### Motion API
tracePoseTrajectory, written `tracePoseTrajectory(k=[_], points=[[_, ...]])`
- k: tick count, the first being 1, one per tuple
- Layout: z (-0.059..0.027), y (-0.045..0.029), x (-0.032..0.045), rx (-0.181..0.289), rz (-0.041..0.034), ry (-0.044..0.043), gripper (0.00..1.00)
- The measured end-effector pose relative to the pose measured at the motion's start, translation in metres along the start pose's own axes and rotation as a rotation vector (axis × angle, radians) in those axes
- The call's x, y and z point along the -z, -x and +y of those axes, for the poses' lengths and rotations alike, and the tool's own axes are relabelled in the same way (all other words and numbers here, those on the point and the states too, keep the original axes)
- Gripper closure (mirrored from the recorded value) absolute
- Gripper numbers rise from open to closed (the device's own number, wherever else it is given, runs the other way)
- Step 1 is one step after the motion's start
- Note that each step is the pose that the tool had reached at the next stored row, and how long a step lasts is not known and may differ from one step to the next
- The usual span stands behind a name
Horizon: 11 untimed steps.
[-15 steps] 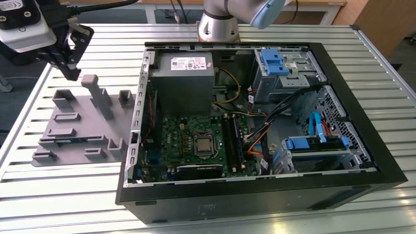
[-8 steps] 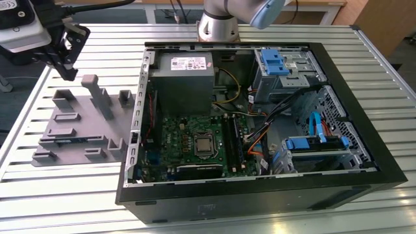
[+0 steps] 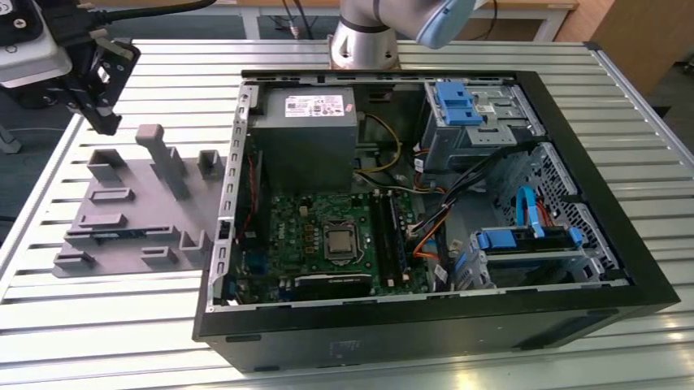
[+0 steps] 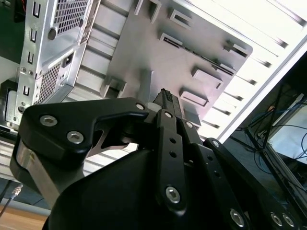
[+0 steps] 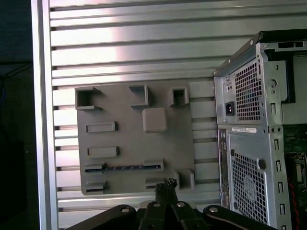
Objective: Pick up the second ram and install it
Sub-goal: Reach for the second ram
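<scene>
Second ram (image 5: pixel 122 167): lying lengthwise in a slot between two small blocks of the gray fixture plate (image 5: pixel 129 143), as the first wrist view is showing, and sitting toward the plate's near side in the exterior view, with nothing touching it. Fixture plate: resting on the slatted table (image 3: pixel 162 65), just beside the open computer case (image 3: pixel 379 341), on the exterior view's left of it. Gripper (image 3: pixel 106 123): hanging in the air high over the plate's middle part, well apart from the stick, fingers pressing together and gripping nothing.
</scene>
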<state>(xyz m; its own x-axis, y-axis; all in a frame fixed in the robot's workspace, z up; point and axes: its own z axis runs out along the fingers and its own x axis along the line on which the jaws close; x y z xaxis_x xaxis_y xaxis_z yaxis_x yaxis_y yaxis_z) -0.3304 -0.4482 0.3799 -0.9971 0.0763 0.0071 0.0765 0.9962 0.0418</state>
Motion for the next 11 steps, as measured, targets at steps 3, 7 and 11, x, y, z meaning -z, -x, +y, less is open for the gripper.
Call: tracePoseTrajectory(k=[3, 7, 11], points=[[-0.0002, -0.0025, 0.0000, 0.000, 0.0000, 0.0000, 0.89], [-0.0005, -0.0058, 0.0000, 0.000, 0.0000, 0.0000, 0.89], [-0.0007, -0.0092, 0.0000, 0.000, 0.0001, -0.0001, 0.89]])
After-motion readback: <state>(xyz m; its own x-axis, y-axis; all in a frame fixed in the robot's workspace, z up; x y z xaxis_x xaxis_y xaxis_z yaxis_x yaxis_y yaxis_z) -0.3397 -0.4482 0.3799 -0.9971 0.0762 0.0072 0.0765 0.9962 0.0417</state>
